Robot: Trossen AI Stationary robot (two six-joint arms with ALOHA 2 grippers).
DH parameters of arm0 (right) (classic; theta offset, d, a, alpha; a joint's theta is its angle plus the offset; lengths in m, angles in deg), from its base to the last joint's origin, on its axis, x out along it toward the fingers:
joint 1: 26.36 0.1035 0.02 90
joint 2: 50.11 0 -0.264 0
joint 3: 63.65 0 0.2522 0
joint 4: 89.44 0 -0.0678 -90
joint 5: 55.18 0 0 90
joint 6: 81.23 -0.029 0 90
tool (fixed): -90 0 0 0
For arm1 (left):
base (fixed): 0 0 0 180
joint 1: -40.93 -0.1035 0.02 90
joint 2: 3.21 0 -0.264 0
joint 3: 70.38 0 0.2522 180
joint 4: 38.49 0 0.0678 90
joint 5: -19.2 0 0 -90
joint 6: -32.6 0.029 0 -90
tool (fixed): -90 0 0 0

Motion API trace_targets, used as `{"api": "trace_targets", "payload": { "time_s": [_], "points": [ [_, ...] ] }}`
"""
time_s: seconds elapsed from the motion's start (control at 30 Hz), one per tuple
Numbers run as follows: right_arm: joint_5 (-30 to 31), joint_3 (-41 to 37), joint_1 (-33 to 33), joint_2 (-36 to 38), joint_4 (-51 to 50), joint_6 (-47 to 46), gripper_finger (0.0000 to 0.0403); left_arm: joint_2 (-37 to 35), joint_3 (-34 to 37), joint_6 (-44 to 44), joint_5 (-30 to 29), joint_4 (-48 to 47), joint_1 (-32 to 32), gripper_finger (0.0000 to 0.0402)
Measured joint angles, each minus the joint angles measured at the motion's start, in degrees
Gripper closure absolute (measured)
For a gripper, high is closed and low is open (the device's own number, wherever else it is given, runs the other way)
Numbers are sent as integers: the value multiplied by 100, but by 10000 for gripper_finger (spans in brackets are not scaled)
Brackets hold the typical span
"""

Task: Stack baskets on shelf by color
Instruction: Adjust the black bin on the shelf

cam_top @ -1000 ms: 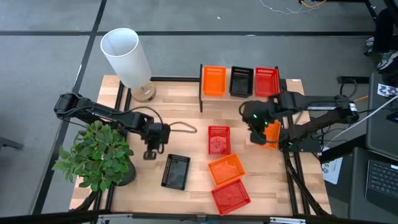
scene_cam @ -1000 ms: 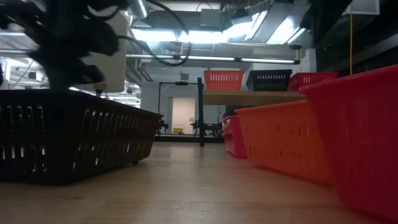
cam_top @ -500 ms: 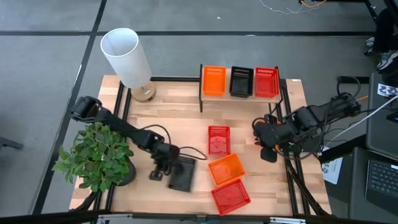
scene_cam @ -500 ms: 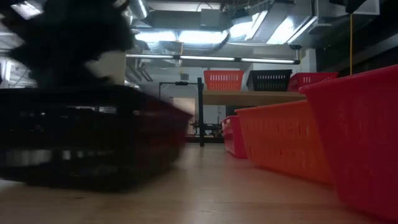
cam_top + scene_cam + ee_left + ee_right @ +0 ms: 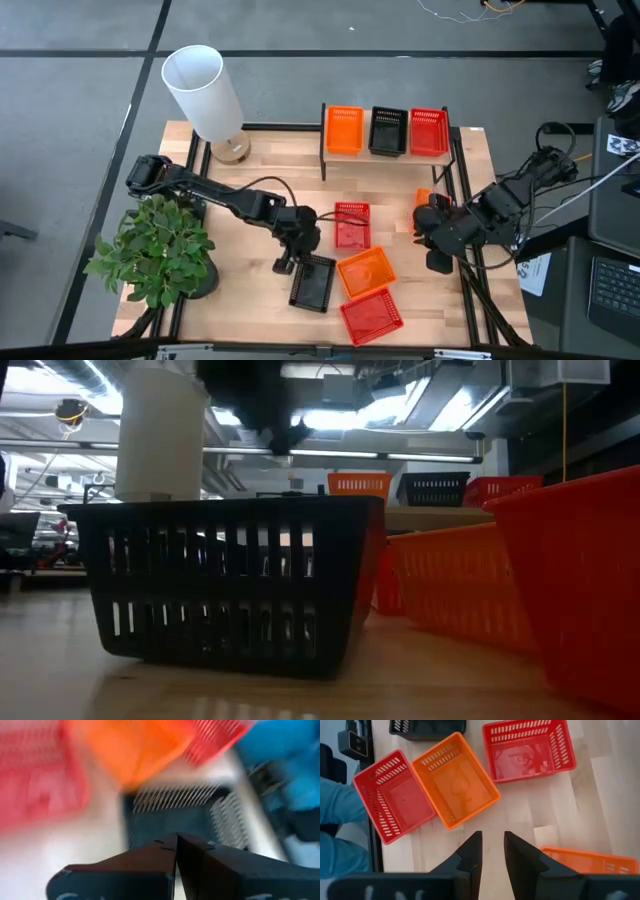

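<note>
— What do we see at the left arm?

— We see the left gripper (image 5: 297,262) near the middle of the bench (image 5: 250,180), just at the end of a black basket (image 5: 312,283). In the left wrist view its fingers (image 5: 165,851) are pressed together with no gap, and nothing is between them; the black basket lies just beyond the tips.

— And the right arm?

— The right gripper (image 5: 492,851) hangs over the right side of the bench. Its fingers stand a little apart and hold nothing. Below them we see an orange basket (image 5: 454,777) between two red baskets (image 5: 395,795), and one more orange basket (image 5: 587,860) partly at the edge.

— Where is the shelf?

— The shelf (image 5: 385,150) stands at the far edge of the bench. We see on it one orange, one black and one red basket in a row.
</note>
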Motion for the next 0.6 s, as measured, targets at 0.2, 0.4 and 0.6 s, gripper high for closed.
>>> {"api": "trace_targets", "payload": {
  "time_s": [0.2,0.4,0.6],
  "points": [
    [241,0,319,-1,0,-137,323,761,-79,-52,-75,348,478,402],
    [245,0,501,-3,0,-287,323,1637,-394,-302,-86,538,777,402],
    [248,0,609,-3,9,-287,323,2147,-647,-173,-99,474,641,402]
  ]
}}
